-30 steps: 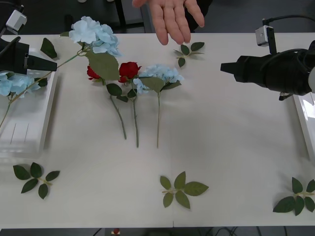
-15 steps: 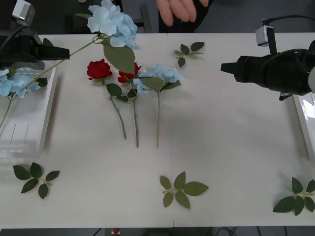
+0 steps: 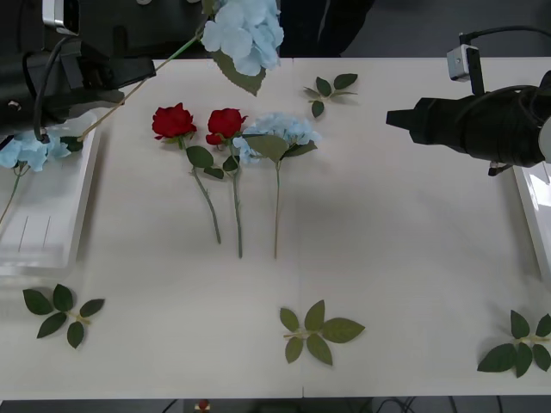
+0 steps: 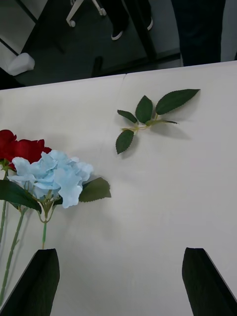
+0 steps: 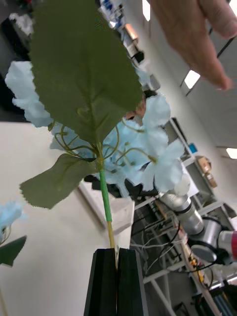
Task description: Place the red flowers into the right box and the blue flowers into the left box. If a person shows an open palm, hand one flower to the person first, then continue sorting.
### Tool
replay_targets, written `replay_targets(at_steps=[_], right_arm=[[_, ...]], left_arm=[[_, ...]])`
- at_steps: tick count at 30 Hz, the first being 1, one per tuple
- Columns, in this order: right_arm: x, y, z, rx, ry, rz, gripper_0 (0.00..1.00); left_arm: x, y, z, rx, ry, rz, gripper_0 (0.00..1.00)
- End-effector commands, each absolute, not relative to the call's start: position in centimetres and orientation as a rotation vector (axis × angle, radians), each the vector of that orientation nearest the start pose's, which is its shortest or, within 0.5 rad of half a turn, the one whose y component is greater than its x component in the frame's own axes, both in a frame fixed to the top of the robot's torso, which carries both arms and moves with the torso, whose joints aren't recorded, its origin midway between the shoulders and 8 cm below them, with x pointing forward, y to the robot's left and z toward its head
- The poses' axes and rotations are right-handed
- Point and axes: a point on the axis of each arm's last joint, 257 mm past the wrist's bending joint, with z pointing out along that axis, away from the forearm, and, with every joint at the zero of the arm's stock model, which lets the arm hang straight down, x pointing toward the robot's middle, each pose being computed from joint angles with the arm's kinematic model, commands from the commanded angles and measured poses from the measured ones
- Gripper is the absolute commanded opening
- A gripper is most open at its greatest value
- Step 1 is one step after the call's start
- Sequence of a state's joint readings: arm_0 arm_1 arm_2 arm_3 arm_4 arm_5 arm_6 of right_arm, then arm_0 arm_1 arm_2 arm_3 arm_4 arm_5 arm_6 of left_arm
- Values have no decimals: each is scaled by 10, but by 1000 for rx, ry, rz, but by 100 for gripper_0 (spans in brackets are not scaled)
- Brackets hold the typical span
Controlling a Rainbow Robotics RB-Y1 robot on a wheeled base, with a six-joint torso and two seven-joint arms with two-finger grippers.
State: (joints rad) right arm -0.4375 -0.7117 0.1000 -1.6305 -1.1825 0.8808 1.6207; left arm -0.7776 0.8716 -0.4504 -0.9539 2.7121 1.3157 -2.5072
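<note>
The left end effector is pinching a blue flower by its thin stem near the person's hand; the heavy head risks swinging or slipping

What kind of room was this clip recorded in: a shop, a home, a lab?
Most likely a robotics lab or test room. Beyond the white table, the left wrist view shows another robot arm, loose cables and shelving with boxes under ceiling light panels. The right wrist view shows a wheeled chair base on a dark floor.
</note>
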Motion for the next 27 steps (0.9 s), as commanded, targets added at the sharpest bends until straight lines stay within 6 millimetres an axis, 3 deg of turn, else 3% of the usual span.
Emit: replay_targets(at_steps=[1, 6, 9, 13, 17, 27], right_arm=[[573, -197, -102, -306, 1987, 598, 72], [573, -197, -101, -306, 1985, 598, 72], [573, -197, -101, -308, 1984, 598, 72], [573, -197, -101, -306, 1985, 598, 72], [573, -196, -101, -307, 1983, 600, 72], [573, -196, -102, -307, 1985, 598, 72]], left_arm=[[498, 145, 20, 662, 1403, -1569, 0], [496, 124, 43, 670, 1216, -1587, 0], [496, 111, 46, 647, 1182, -1624, 0], [517, 96, 33, 602, 1231, -1560, 0], [541, 92, 22, 599, 1292, -1419, 0], [579, 87, 2, 587, 1391, -1182, 0]])
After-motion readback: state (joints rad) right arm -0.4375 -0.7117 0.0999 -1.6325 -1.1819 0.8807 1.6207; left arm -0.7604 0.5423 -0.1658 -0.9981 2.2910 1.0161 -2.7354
